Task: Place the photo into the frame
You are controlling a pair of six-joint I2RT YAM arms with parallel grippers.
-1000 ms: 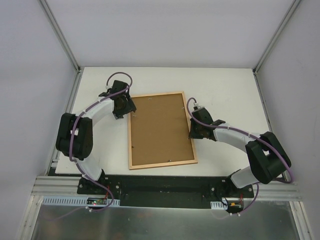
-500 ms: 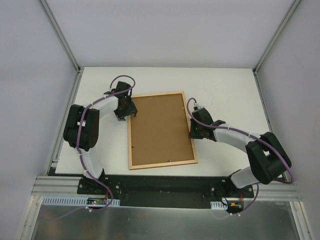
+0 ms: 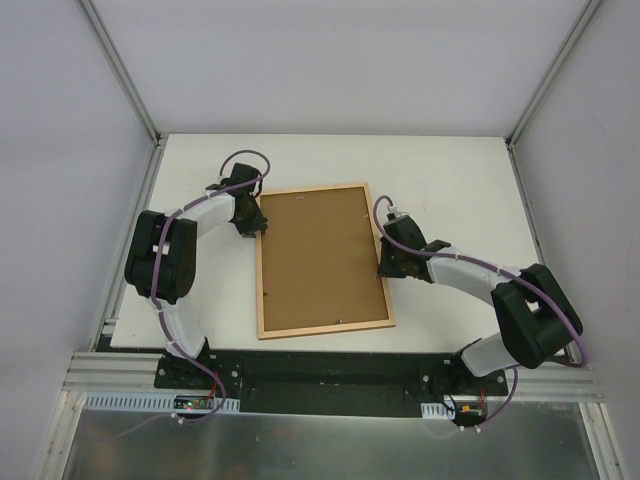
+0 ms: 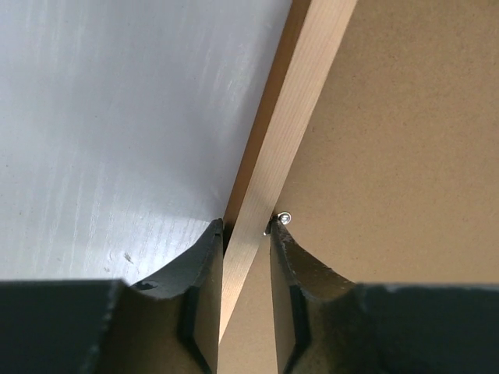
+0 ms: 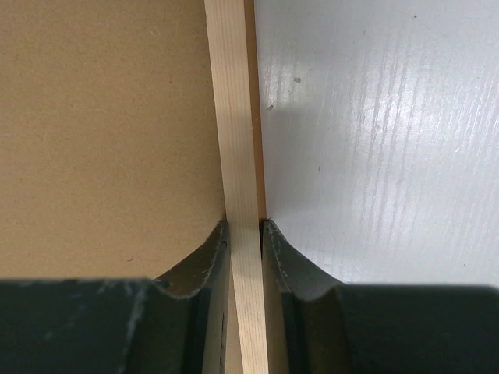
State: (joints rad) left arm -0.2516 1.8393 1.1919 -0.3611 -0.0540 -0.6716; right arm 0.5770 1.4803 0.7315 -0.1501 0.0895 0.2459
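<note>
White tabletop [image 3: 450,180], grey walls; frame [image 3: 320,260] face-down, no legible writing. Left tool [image 4: 246,234] and right tool [image 5: 244,227] each clamped on frame border.

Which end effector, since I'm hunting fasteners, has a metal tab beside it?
The left end effector, on the frame's left border: a tab sits by one finger. The right end effector shows none.

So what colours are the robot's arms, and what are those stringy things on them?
Each arm, left arm and right arm, has curved white shells joined by chunky black joints. The stringy things are purple cables looping along them. Each tool, left and right, has two dark, curved fingers.
</note>
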